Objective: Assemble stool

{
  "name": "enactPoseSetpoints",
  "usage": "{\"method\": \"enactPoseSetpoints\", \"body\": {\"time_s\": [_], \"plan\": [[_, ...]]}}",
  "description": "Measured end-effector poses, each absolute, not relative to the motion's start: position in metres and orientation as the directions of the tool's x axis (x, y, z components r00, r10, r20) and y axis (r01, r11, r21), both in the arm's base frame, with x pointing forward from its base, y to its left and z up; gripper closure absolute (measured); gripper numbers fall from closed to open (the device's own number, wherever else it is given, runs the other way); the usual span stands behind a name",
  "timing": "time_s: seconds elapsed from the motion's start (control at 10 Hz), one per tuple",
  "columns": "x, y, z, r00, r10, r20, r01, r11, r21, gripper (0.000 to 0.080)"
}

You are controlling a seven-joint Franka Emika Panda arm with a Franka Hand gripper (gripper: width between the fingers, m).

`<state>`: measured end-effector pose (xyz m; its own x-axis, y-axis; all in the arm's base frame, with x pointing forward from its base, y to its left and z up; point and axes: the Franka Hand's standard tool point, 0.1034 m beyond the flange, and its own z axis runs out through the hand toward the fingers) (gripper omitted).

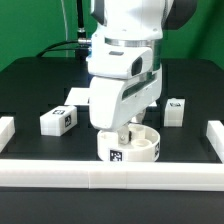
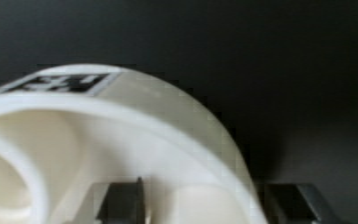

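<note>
The stool's round white seat (image 1: 131,150) lies near the front rail, hollow side up, with a marker tag on its side wall. My gripper (image 1: 126,134) comes straight down onto it. In the wrist view the seat (image 2: 140,115) fills the lower left of the picture. Its thick rim runs between my two dark fingers (image 2: 123,200), one inside the hollow and one outside, so my gripper (image 2: 206,202) is shut on the seat's rim. One white block leg (image 1: 58,120) lies toward the exterior view's left and another leg (image 1: 177,109) toward its right, both apart from the seat.
Low white border rails run along the front (image 1: 110,176), the left (image 1: 5,128) and the right (image 1: 213,136) of the black table. A flat white piece (image 1: 74,97) shows behind the left leg, half hidden by the arm. Green backdrop behind.
</note>
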<state>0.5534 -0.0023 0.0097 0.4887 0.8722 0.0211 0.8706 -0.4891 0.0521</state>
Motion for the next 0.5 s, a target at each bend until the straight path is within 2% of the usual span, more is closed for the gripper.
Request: {"method": "enactPoseSetpoints", "body": {"time_s": [0.5], "plan": [[0.579,0.050,0.012,0.480,0.876,0.033,0.875,-0.481,0.048,0.0492]]}}
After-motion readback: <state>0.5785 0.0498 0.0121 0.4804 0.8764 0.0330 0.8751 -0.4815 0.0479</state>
